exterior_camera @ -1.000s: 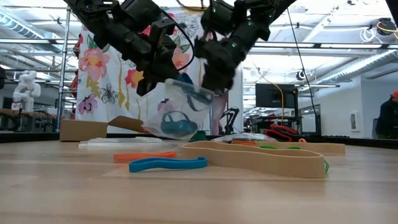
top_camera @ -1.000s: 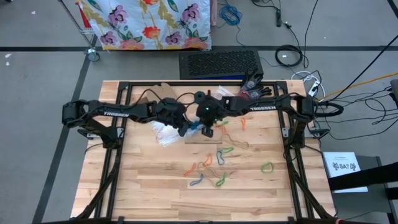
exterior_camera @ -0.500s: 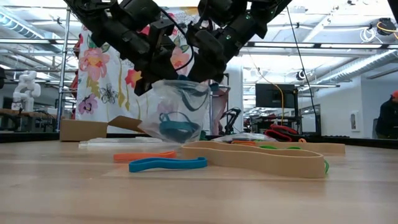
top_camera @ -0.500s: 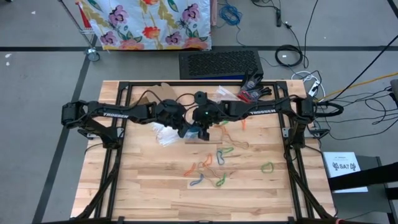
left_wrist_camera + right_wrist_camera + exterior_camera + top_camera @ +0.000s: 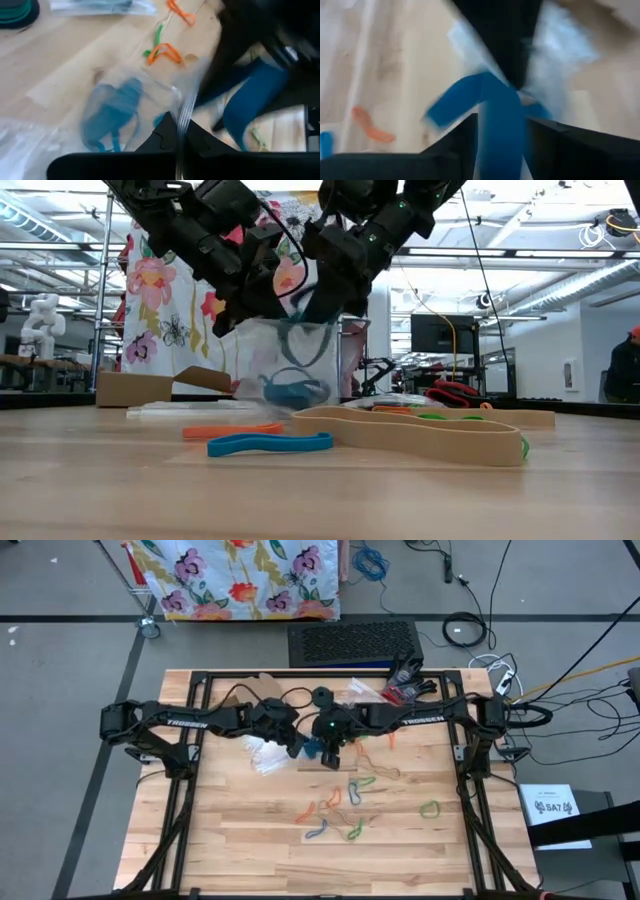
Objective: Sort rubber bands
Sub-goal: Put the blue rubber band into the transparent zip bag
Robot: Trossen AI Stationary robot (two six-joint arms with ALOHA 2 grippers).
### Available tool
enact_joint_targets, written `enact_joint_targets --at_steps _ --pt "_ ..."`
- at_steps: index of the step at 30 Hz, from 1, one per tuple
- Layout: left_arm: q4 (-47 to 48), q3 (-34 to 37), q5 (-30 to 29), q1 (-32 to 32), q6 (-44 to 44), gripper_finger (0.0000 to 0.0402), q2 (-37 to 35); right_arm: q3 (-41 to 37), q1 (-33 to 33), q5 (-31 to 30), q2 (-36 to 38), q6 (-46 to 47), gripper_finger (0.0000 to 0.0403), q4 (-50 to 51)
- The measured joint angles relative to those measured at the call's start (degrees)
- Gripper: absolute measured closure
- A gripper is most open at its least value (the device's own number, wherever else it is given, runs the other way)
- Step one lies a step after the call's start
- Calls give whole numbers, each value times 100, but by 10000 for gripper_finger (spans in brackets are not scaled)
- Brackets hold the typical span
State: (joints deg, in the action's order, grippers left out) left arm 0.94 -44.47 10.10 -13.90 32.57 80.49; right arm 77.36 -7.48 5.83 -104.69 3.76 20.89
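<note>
A clear plastic bag (image 5: pixel 262 350) with blue rubber bands (image 5: pixel 288 388) at its bottom hangs under my left gripper (image 5: pixel 296 748), which is shut on it above the table's middle. My right gripper (image 5: pixel 332 748) is close beside it, over the bag's mouth, with its fingers apart and a blue rubber band (image 5: pixel 496 117) between them. Seen from table height, that band (image 5: pixel 300 328) hangs down into the top of the bag. Loose bands in green (image 5: pixel 430 808), orange (image 5: pixel 307 811), blue (image 5: pixel 317 830) and tan (image 5: pixel 385 772) lie flat on the wood nearer the front. My left gripper pinches the bag's upper rim (image 5: pixel 184 111) between its two fingers, coming at it slanting down from the table's left. The bag hangs below the fingers, upright, with its mouth spread. My right gripper has the blue band (image 5: pixel 496 117) between its parted fingers; whether they touch it I cannot tell.
More clear bags (image 5: pixel 265 758) lie on the table just left of the grippers. A cardboard piece (image 5: pixel 268 686) and a red and black bundle (image 5: pixel 405 682) sit at the far edge. In the low view a large tan band (image 5: pixel 420 435), a blue one (image 5: pixel 270 443) and an orange one (image 5: pixel 232 430) lie in front.
The bag hung slanted and bunched a second ago; now it hangs straight with its mouth spread wider. My right gripper has shifted a little toward the left gripper, and its blue band now dangles inside the bag's top.
</note>
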Motion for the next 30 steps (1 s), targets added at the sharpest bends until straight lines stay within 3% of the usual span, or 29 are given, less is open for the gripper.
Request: enact_joint_targets --at_steps 5,12,18,25,30 --pt "193 0 -78 -2 1 402 0 171 -51 -66 170 -176 267 -8" --pt "213 0 -75 1 -32 402 0 367 -70 -172 269 -279 280 103" --pt "185 0 89 1 -2 402 0 367 -61 -888 267 -297 305 600" --pt "-11 0 189 1 5 402 0 363 -61 -834 265 -318 333 664" --pt "-27 -13 205 -62 5 401 0 356 35 -279 260 -628 339 775"
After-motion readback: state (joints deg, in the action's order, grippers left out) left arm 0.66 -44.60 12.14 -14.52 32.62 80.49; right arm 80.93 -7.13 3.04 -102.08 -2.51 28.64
